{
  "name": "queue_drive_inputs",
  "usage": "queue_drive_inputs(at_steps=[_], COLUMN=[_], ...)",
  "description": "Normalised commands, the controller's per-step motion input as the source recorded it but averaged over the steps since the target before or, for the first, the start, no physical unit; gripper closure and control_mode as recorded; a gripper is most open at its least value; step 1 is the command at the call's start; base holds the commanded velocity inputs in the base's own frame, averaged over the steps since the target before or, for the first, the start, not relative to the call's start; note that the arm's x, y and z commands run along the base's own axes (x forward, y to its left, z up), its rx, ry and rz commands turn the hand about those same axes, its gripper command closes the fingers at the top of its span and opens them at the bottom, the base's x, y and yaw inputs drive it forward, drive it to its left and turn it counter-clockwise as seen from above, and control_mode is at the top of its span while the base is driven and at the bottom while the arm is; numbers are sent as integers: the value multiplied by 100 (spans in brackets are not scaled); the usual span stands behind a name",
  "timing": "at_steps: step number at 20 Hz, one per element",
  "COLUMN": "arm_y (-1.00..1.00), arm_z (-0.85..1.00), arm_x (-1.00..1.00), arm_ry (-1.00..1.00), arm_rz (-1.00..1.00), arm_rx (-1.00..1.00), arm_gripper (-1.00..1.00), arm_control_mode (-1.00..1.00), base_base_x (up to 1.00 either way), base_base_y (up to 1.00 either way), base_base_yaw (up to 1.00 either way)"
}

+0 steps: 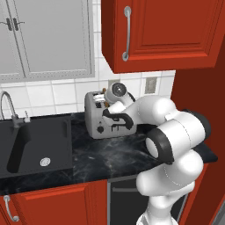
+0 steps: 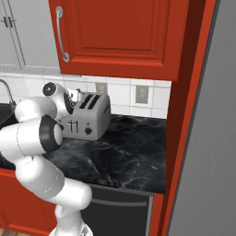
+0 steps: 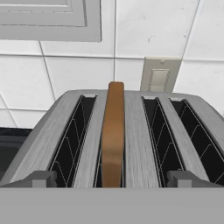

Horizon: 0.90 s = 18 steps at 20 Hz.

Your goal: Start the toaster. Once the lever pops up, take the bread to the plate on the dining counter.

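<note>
claw (image 3: pixel 112 181) fingertips apart, astride bread (image 3: pixel 113 131) (brown slice upright in second slot of toaster (image 3: pixel 140 144)). bread dead ahead of claw, long axis running straight away; toaster on worktop (image 1: pixel 114 154).

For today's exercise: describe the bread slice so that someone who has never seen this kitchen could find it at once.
On the black worktop under the red wall cupboard stands a silver four-slot toaster. The bread is the thin brown slice standing on edge in one slot; the other three slots are dark and empty.
</note>
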Motion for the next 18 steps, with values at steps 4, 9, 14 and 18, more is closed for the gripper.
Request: queue_drive_inputs(at_steps=[4, 9, 14, 18], arm_y=[0, 0, 0, 0], arm_z=[0, 0, 0, 0], arm_x=[0, 0, 0, 0], arm_ry=[0, 0, 0, 0], arm_rz=[0, 0, 0, 0], arm_rx=[0, 0, 0, 0], arm_gripper=[-100, -100, -100, -100], arm_control_mode=[-100, -100, -100, -100], base_base_x=[0, 0, 0, 0], base_base_y=[0, 0, 0, 0], base_base_yaw=[0, 0, 0, 0])
